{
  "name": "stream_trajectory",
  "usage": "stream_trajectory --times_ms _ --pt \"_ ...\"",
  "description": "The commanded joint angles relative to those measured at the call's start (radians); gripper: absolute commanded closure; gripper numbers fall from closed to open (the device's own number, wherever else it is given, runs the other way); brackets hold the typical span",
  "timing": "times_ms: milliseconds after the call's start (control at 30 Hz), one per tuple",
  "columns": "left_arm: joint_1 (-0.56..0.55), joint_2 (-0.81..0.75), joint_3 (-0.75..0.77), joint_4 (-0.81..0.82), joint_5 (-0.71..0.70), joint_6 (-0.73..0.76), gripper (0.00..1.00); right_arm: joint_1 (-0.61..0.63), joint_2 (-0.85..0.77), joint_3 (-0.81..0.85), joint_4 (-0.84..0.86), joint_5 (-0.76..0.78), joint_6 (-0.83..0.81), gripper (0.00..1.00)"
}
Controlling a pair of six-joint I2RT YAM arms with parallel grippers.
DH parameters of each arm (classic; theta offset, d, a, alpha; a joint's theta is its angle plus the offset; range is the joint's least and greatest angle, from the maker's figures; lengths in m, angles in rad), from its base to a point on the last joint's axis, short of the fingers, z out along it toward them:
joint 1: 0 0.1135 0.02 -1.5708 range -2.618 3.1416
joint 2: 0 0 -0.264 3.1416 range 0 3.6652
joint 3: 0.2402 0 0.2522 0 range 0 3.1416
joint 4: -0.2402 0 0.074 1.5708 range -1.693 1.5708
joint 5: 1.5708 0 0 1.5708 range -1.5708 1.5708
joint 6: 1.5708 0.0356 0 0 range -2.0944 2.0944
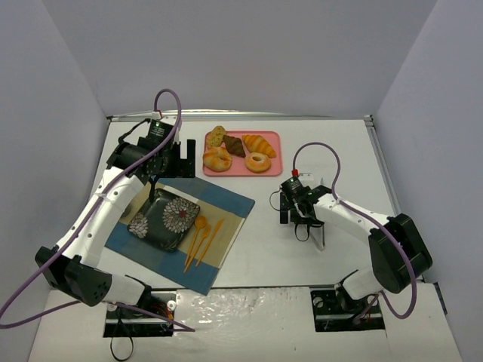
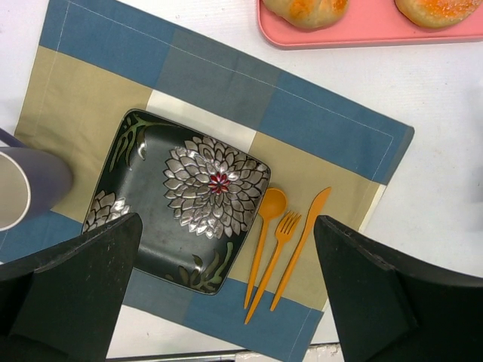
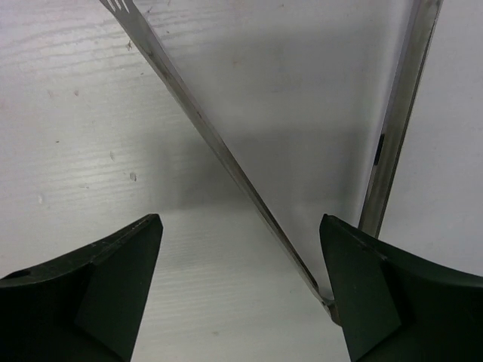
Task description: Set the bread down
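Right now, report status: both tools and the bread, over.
Left tool open, above the plate. Right tool open, straddling the tongs on the table. Bread on the pink tray, ungripped, croissant and donut crowding it.

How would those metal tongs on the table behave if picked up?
The tongs look like thin polished steel, so they are probably light and slippery. Their two arms spread from one joined end, so squeezing would likely spring them together. They lie flat, so rolling seems unlikely.
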Motion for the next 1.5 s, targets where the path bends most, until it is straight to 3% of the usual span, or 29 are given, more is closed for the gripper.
stream_trajectory --times_ms 0,167,467,800,933,1033,1167,1467 --pt "0.0 -0.046 0.008 0.0 -0.006 -0.003 0.03 0.008 0.015 0.033 0.04 0.068 0.03 0.22" --pt "0.0 -0.057 0.0 -0.002 -0.01 -0.003 0.03 0.009 0.048 0.045 0.047 0.054 0.029 0.38" --pt "0.0 -0.057 0.001 -0.007 -0.015 0.006 0.03 -0.008 0.109 0.08 0.072 0.049 0.021 0.46" --pt "0.0 -0.048 0.011 -0.012 -0.029 0.027 0.03 -0.123 0.15 0.083 0.109 -0.032 0.053 0.55" --pt "0.0 -0.04 0.016 -0.008 -0.026 0.029 0.03 -0.144 0.161 0.101 0.116 -0.055 0.054 0.66" --pt "0.001 -0.035 0.016 -0.005 -0.025 0.029 0.03 -0.148 0.177 0.128 0.117 -0.075 0.052 0.83" --pt "0.0 -0.031 0.016 -0.001 -0.026 0.03 0.03 -0.155 0.208 0.171 0.119 -0.09 0.044 0.96" --pt "0.002 -0.02 0.021 0.0 -0.039 0.039 0.03 -0.218 0.328 0.303 0.118 -0.119 -0.005 0.98"
